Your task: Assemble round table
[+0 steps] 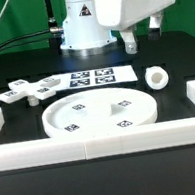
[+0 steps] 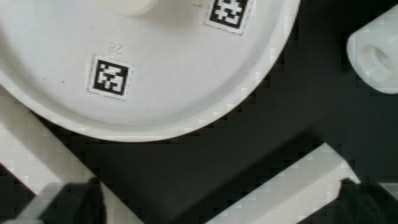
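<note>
The large round rimmed disc (image 1: pixel 98 114) lies flat on the black table in the middle, its tags facing up; it fills much of the wrist view (image 2: pixel 125 70). The short thick cylinder (image 1: pixel 159 78) lies on its side at the exterior view's right of the disc, and its edge shows in the wrist view (image 2: pixel 377 55). The cross-shaped four-armed piece (image 1: pixel 29 91) lies at the exterior view's left. My gripper (image 1: pixel 143 33) hangs high above the table, over the gap between the disc and the exterior view's right border, open and empty. Its dark fingers (image 2: pixel 63 205) show far apart, with nothing between them.
The marker board (image 1: pixel 95 78) lies behind the disc, in front of the robot base (image 1: pixel 82 32). Long white border blocks (image 1: pixel 102 140) run along the front and both sides; one crosses the wrist view (image 2: pixel 267 190).
</note>
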Motion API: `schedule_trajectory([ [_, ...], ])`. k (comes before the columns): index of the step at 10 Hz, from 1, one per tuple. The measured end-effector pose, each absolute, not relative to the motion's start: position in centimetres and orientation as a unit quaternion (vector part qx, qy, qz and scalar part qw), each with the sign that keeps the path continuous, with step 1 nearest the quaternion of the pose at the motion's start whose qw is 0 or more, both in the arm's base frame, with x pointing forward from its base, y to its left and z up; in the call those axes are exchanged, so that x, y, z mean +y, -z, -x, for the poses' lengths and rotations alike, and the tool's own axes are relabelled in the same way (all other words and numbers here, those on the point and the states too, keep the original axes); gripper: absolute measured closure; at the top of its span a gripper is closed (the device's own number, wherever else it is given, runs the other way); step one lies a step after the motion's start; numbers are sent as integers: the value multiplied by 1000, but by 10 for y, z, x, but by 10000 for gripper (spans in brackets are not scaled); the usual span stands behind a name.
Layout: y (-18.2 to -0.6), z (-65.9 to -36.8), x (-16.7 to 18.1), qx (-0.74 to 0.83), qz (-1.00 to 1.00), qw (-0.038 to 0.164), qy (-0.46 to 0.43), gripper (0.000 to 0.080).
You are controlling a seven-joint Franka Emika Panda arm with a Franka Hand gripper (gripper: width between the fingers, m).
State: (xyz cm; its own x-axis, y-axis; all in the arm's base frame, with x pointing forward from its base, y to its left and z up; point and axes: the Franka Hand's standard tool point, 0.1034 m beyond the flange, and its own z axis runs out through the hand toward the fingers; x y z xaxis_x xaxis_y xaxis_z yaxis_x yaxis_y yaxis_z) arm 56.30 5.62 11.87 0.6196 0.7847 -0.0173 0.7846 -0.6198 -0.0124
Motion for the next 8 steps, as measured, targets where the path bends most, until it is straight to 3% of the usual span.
schedule_trajectory([
  [6,-116,-562,54,-435,900,2,-12,150],
  [8,-96,-556,23,-467,884,-3,0,150],
])
